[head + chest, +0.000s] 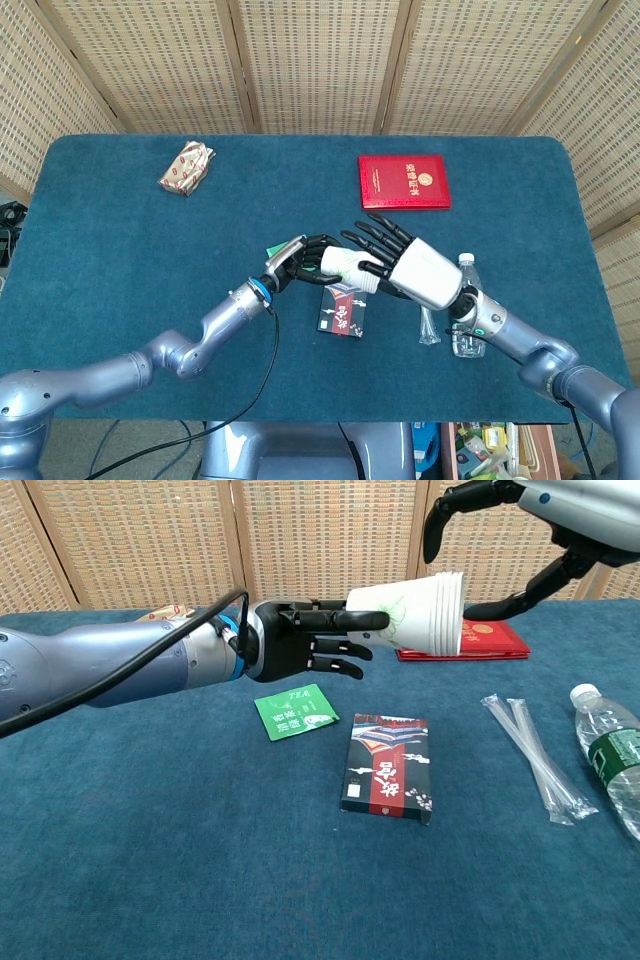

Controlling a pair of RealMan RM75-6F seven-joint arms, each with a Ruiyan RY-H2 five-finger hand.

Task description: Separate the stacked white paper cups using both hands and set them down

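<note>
The left hand (305,640) is holding the stacked white paper cups (418,615) sideways in the air, fingers wrapped around the bottom end. The right hand (405,265) is reaching over the rims with its fingers spread, and I cannot tell if it is touching them. The cups are not pulled apart yet, and none are sitting on the table (150,860). The green packet (295,710) is showing the word "TEA".
</note>
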